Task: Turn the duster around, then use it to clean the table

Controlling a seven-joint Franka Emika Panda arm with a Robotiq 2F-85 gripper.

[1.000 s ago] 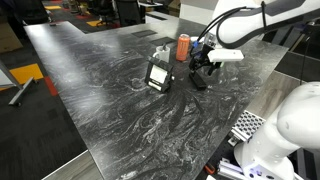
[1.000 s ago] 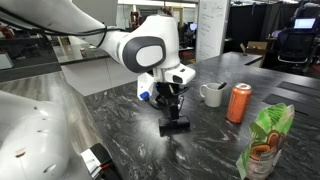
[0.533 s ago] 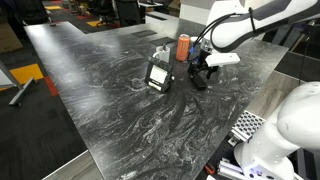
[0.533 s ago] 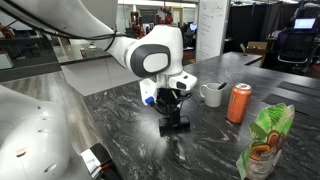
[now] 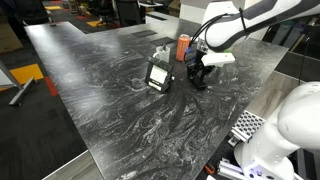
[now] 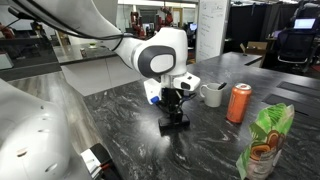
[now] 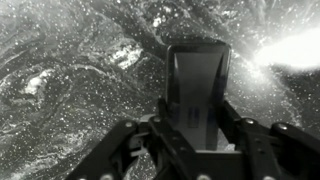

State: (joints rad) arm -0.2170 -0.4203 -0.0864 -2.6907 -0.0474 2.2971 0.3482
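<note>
1. Large rectangular table [image 5: 110, 90], glossy black-and-grey swirled marble top. This is the surface to be cleaned. Most of it lies bare, and all the loose items are clustered near one far corner.

2. White Franka arm [image 6: 155, 55], with rounded joint housings. It is bent over that same corner so that the wrist points straight down at the work.

3. Green printed snack bag [image 6: 265, 140], standing upright near the table edge. It is well apart from the tool. Judged incidental clutter that a wide sweep would have to avoid.

4. Orange cylindrical drink can [image 6: 239, 102], upright, between the bag and the mug.

5. White ceramic mug [image 6: 212, 94], handle visible, just beside the gripper's working spot. Judged the nearest obstacle to any turning motion.

6. Small black duster [image 6: 175, 123], a flat rectangular block. It rests on the table directly under the wrist, near the mug. In the wrist view its dark body [image 7: 196, 80] lies flat between the fingers. Judged to be lying flat, about to be gripped for the turn-around step, with wiping not yet begun.

7. Black two-finger Robotiq gripper [image 6: 175, 103], closing on the upper part of the duster. The jaws are on either side of the duster in the wrist view [image 7: 193, 125].
</note>
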